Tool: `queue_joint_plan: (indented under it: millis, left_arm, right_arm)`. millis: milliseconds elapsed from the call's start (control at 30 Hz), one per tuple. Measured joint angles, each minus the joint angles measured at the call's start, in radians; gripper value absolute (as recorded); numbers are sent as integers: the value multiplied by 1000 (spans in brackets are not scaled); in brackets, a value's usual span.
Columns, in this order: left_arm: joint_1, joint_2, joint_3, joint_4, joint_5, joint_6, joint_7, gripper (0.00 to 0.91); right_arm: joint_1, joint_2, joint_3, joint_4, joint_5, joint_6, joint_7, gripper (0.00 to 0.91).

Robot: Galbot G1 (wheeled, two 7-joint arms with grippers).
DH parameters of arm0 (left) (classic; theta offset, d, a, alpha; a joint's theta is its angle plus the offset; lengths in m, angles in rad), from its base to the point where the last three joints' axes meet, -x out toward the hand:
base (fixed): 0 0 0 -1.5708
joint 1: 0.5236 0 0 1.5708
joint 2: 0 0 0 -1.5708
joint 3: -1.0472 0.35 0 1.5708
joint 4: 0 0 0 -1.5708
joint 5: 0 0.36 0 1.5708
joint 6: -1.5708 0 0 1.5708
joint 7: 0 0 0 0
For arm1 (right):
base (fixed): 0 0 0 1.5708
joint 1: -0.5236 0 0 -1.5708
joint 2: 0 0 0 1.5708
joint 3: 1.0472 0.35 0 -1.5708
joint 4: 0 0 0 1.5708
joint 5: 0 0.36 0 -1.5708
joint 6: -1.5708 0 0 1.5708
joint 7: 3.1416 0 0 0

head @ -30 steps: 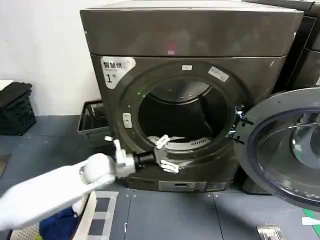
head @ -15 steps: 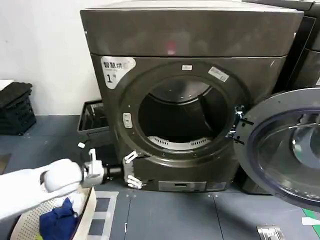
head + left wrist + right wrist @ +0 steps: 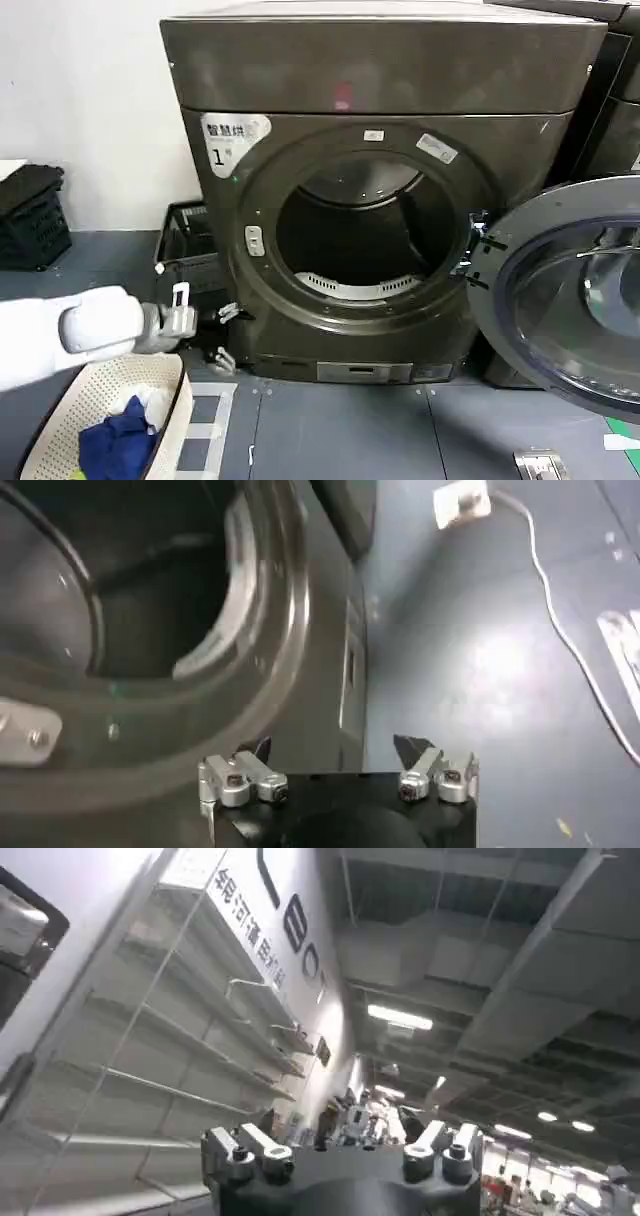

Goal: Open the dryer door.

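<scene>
The dryer [image 3: 380, 70], a bronze-grey box with a white "1" label [image 3: 235, 135], stands in the middle of the head view. The dryer door [image 3: 560, 300] is swung wide open to the right, its grey inner face and tinted glass towards me. The drum mouth [image 3: 365, 235] is uncovered. My left gripper [image 3: 225, 335] hangs low by the machine's lower left corner, open and holding nothing. In the left wrist view the left gripper [image 3: 337, 750] faces the dryer's front ring [image 3: 270, 630] and the floor. My right gripper [image 3: 338, 1120] is open and points up at a ceiling.
A white laundry basket [image 3: 172, 400] with blue cloth sits at the bottom left, under my left arm. A dark basket [image 3: 185, 240] stands beside the dryer and a black crate [image 3: 30, 215] at the far left. A darker machine [image 3: 615, 90] is on the right. A cable [image 3: 560, 610] lies on the floor.
My left gripper has drawn back from the lower edge of the drum mouth, down and to the left, to the dryer's lower left corner. The door has stayed open.
</scene>
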Motion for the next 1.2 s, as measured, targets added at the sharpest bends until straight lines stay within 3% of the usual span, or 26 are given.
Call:
queue_joint_plan:
  millis: [200, 400, 867, 1200]
  left_arm:
    - [-102, -38, 110, 56, 64, -8, 83, 907]
    - [-114, -42, 165, 144, 140, -59, 127, 907]
    - [-239, -22, 334, 303, 384, -223, 317, 907]
    - [-285, -18, 368, 399, 471, -366, 367, 907]
  right_arm:
    - [-2, -2, 2, -6, 2, -1, -1, 907]
    - [4, -1, -7, -19, 3, 1, -1, 907]
    - [22, 5, -28, -17, 1, -3, 2, 907]
    - [27, 5, -32, -15, 0, -7, 4, 907]
